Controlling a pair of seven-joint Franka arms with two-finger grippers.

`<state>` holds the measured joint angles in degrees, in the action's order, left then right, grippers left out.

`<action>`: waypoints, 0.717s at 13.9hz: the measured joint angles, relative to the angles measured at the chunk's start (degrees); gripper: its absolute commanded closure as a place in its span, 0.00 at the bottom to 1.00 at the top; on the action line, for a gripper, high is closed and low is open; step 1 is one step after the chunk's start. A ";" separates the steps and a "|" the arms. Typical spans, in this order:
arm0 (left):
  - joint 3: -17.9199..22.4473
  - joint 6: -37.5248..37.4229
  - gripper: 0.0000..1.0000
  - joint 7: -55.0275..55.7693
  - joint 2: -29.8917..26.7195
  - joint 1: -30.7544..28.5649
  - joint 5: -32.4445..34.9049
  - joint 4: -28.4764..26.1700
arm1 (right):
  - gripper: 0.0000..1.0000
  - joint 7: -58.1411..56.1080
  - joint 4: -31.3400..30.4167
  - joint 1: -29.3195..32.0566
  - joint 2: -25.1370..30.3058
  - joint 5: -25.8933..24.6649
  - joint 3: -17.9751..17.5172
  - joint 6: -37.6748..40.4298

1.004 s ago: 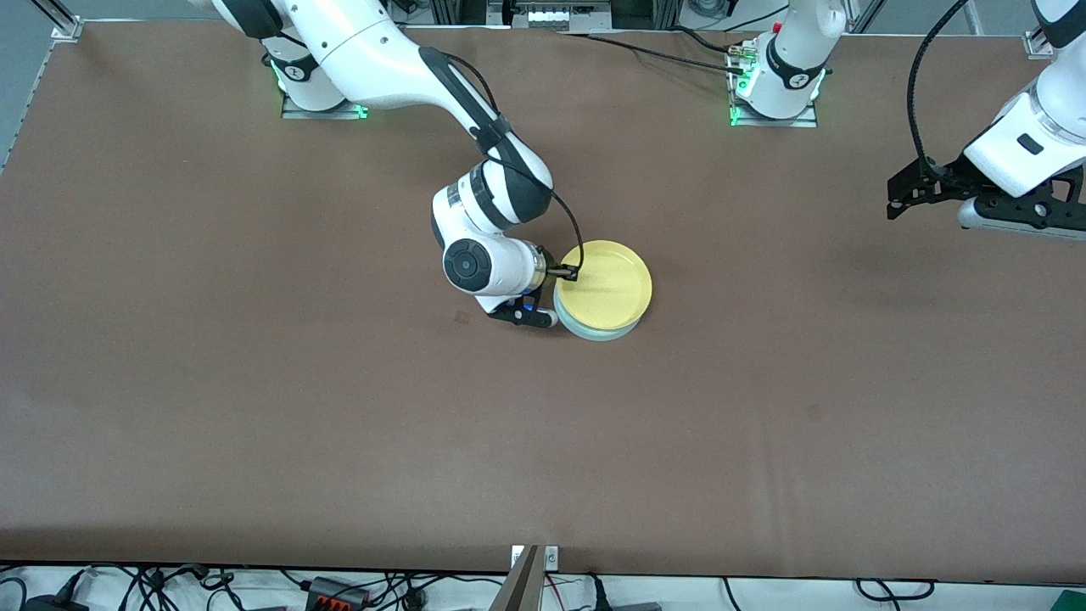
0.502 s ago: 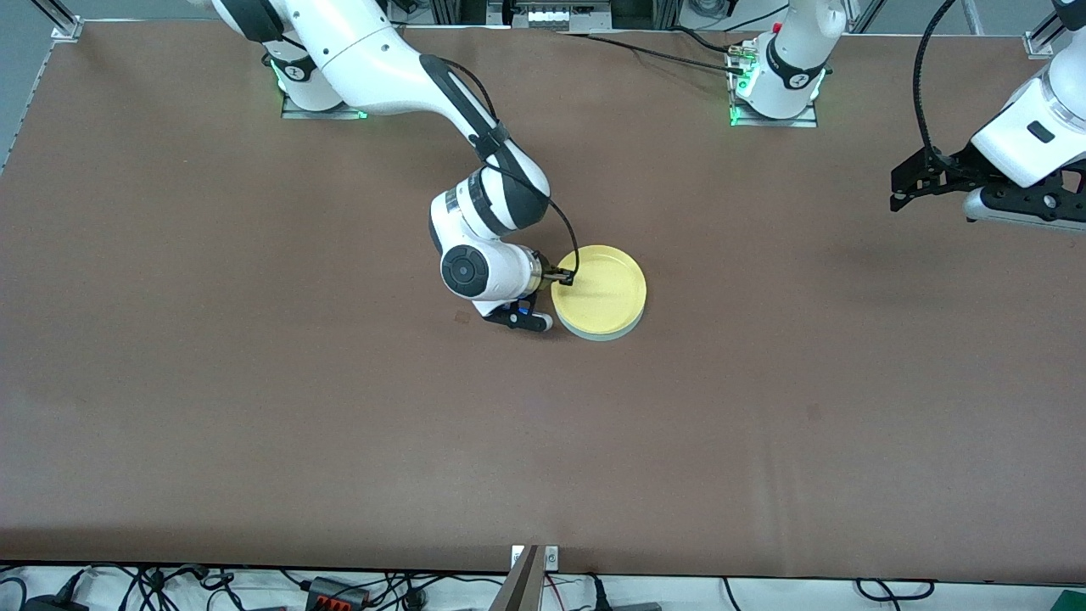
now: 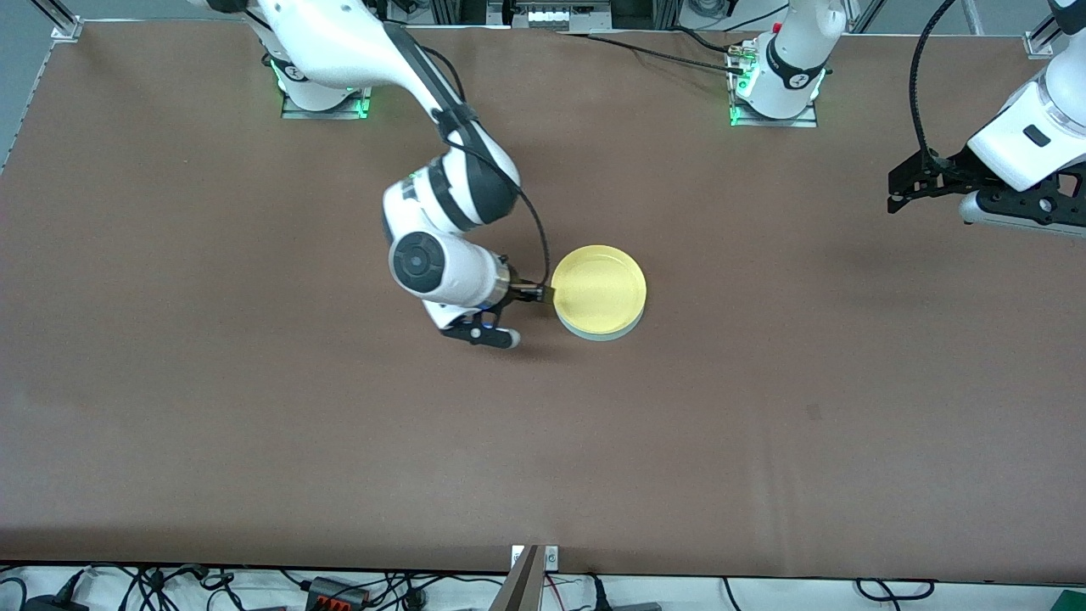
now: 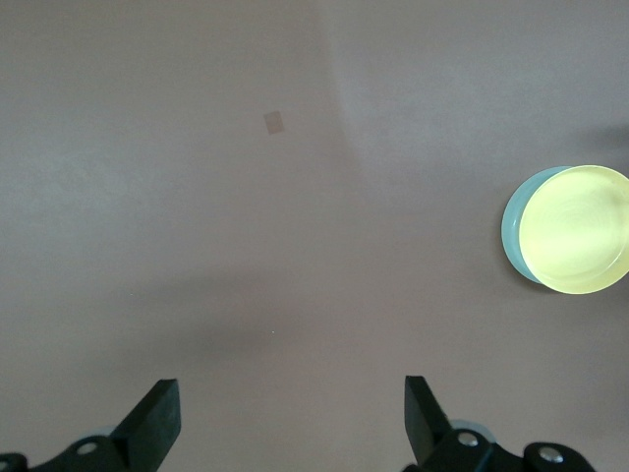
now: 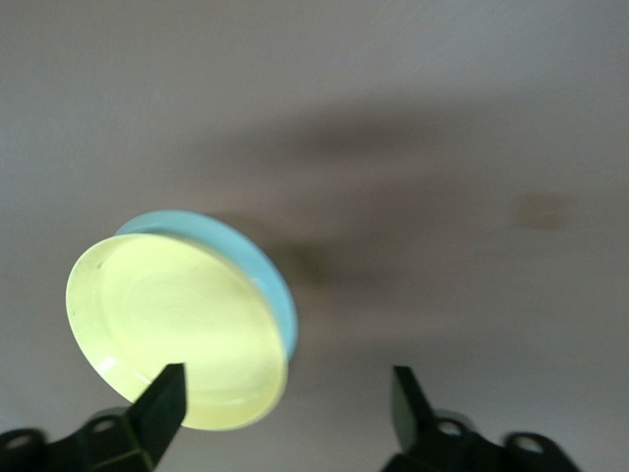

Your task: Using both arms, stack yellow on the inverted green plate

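Right gripper: jaws spread and holding nothing, as its own wrist view shows, with bare table between the two fingers. It hangs just beside the stack, at centre frame in the front view, on the side toward the right arm's end of the table, clear of the rim.

The yellow plate sits rim-up on the green plate, of which only a pale crescent shows along the edge nearer the front camera. In the right wrist view the yellow plate lies low in the frame, off to one finger's side, with the green plate peeping out along its edge.

Judgement: the stack looks placed and let go. Plates are round, so no long axis matters; a straight pull-away from the rim should do.

Left gripper: jaws wide apart, empty, waiting at the right edge of the frame over bare table, well apart from the plates. The right arm is far nearer.
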<state>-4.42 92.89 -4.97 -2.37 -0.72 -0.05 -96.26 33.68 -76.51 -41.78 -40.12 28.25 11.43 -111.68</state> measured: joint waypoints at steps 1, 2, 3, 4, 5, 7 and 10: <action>0.00 -0.02 0.00 0.00 0.00 0.00 0.00 0.03 | 0.00 0.00 0.05 0.17 2.31 -1.24 1.70 2.39; -0.01 -0.04 0.00 0.00 0.00 0.00 0.00 0.07 | 0.00 -0.01 0.07 0.27 4.46 -2.27 3.42 4.17; -0.05 -0.05 0.00 0.00 0.01 0.01 0.00 0.10 | 0.00 -0.09 0.07 0.33 6.29 -3.33 5.15 5.66; -0.19 -0.05 0.00 0.00 0.00 0.03 0.00 0.13 | 0.00 -0.47 0.07 0.38 7.71 -4.57 6.83 7.05; -0.35 -0.07 0.00 0.00 0.00 0.08 0.00 0.14 | 0.00 -1.36 0.11 0.43 8.75 -5.49 8.46 8.36; -0.59 -0.08 0.00 0.00 0.00 0.14 0.00 0.18 | 0.00 -4.91 0.56 0.47 9.87 -6.21 12.12 11.49; -0.66 -0.09 0.00 0.00 0.00 0.14 0.00 0.53 | 0.00 -10.20 1.81 0.71 9.93 -6.29 19.08 15.40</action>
<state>-5.08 92.80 -4.97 -2.36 -0.58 -0.05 -95.73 23.48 -74.70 -41.07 -30.19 21.95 30.51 -96.28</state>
